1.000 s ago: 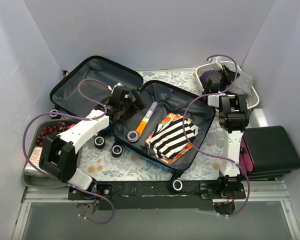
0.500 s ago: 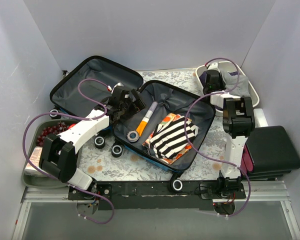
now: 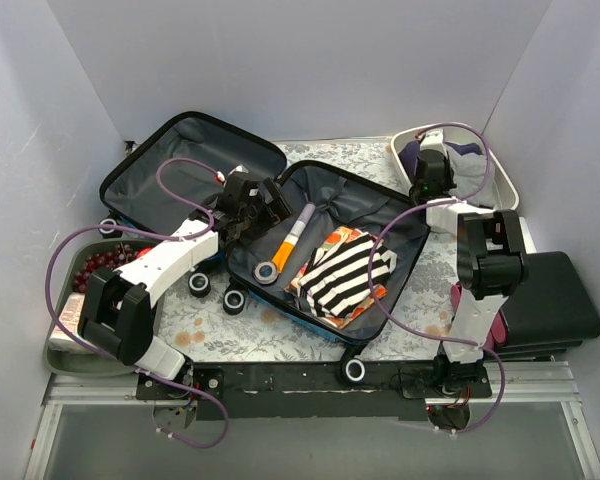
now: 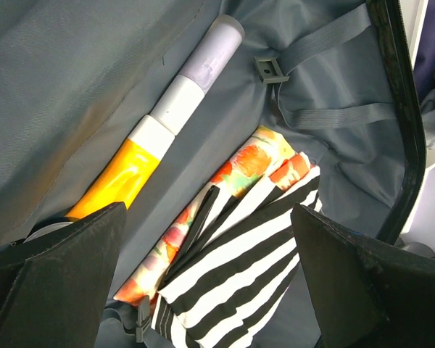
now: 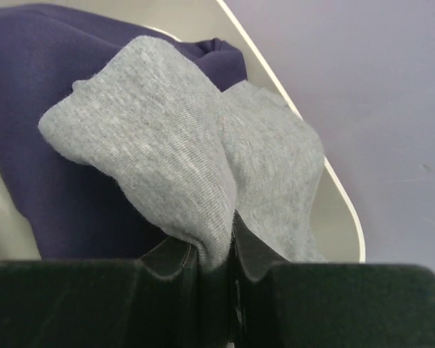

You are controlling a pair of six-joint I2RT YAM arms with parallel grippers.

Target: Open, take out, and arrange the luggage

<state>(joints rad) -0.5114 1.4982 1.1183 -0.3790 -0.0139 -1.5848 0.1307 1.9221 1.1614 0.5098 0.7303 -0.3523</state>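
The luggage (image 3: pixel 350 195) lies open on the table, its dark grey lining (image 4: pixel 94 87) showing in both halves. In its right half lie an orange and white tube (image 3: pixel 293 237) (image 4: pixel 167 123), a black-and-white striped pouch (image 3: pixel 345 275) (image 4: pixel 239 254) on a floral item (image 4: pixel 254 156), and a small ring (image 3: pixel 267 272). My left gripper (image 3: pixel 265 200) (image 4: pixel 206 246) hangs open over that half, nothing between its fingers. My right gripper (image 3: pixel 427 165) (image 5: pixel 216 246) is over the white tub (image 3: pixel 505 185), shut on a fold of grey cloth (image 5: pixel 167 145).
Navy cloth (image 5: pixel 58 43) lies in the tub under the grey cloth. A flat black case (image 3: pixel 545 300) sits at the right edge. A grey tray (image 3: pixel 65 265) with red beads (image 3: pixel 100 262) is at the left. Walls close in on three sides.
The right arm's elbow has swung right and toward the near edge, and its gripper has shifted back toward the tub's near left side with the grey cloth. The left arm has not moved.
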